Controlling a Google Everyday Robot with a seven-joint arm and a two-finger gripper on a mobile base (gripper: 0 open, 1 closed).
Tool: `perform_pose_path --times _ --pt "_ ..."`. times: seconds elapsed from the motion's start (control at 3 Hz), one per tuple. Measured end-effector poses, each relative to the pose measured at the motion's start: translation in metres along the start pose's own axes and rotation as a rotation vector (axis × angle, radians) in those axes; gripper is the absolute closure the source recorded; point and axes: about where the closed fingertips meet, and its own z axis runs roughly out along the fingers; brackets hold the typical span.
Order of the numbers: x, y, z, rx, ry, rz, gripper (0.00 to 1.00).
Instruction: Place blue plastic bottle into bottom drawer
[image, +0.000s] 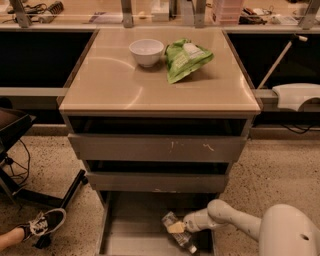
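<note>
The bottom drawer (130, 235) is pulled out at the foot of the grey cabinet, its flat floor showing. The blue plastic bottle (177, 231) lies tilted inside it near the right wall, clear and ribbed, its cap end toward the lower right. My gripper (176, 228) reaches in from the right on its white arm and is right at the bottle's upper part, with a yellowish pad over it.
A white bowl (146, 51) and a green snack bag (186, 59) sit on the cabinet top (110, 85). Two shallower drawers (155, 148) are closed above. A person's shoe (42, 225) and a chair base (30, 195) are on the floor at left.
</note>
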Motion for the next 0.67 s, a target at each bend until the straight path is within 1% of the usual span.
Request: perform_pose_path --times 0.33,0.67 --pt "0.0 0.0 0.0 0.0 0.0 0.0 0.0" --pt "0.0 0.0 0.0 0.0 0.0 0.0 0.0"
